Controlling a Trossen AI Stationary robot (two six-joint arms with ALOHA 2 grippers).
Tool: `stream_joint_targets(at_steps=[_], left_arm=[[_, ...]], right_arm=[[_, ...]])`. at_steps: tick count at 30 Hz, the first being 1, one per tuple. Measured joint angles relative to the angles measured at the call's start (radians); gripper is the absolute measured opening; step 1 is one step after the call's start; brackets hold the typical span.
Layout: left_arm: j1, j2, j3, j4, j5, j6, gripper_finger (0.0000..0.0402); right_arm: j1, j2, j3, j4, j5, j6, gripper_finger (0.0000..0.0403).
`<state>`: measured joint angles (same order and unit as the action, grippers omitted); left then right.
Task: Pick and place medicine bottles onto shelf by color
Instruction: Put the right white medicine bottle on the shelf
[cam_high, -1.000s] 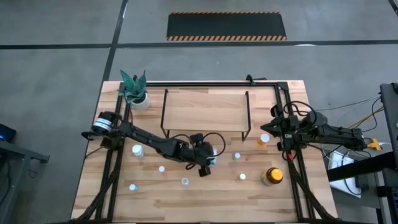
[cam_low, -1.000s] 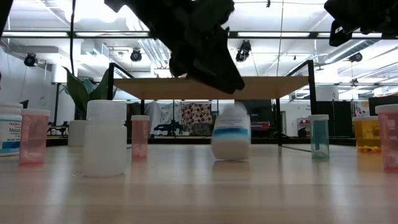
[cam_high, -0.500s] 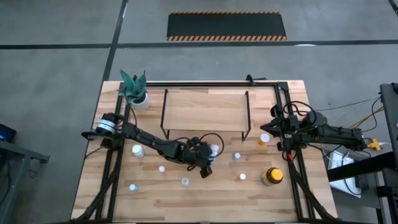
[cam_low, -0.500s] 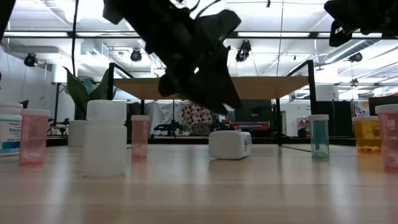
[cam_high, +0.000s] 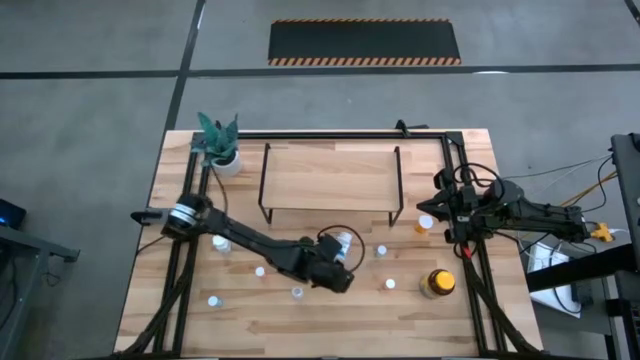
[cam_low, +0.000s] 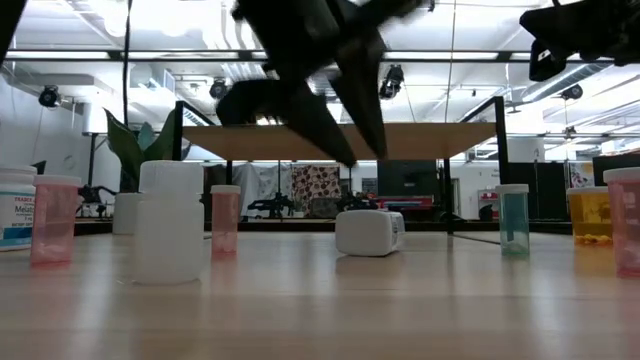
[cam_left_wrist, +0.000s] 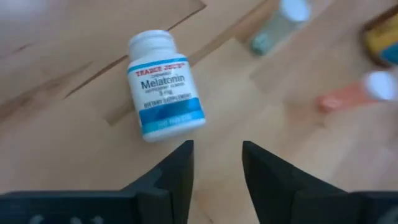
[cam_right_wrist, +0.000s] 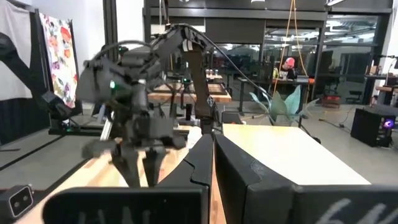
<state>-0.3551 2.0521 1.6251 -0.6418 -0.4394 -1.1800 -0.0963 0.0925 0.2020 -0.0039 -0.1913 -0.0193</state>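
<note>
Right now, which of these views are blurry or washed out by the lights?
Left wrist view: the Melatonin bottle reads sharp, the bottles behind it are smeared. Right wrist view: the left arm is motion-blurred. Low view: ceiling lights glare white, so the arm overhead shows only as a dark shape. High view: evenly lit.

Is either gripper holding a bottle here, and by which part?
Neither. The left gripper is empty above the fallen melatonin bottle; the right gripper is shut on nothing.
</note>
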Motion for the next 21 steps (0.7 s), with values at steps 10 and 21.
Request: stream_joint_targets(at_steps=[10,21], left_arm=[[0.082,0.070,0.081,-0.041,0.140,0.169,0.0168],[0.101,0.052,0.064,-0.100,0.066,0.167,0.0293]], right_arm=[[0.000,0.000,0.000,-0.021,0.001,-0.019,0.0009],[0.000,-0.002,0.000,-0.017,0.001,-0.037,0.0009]])
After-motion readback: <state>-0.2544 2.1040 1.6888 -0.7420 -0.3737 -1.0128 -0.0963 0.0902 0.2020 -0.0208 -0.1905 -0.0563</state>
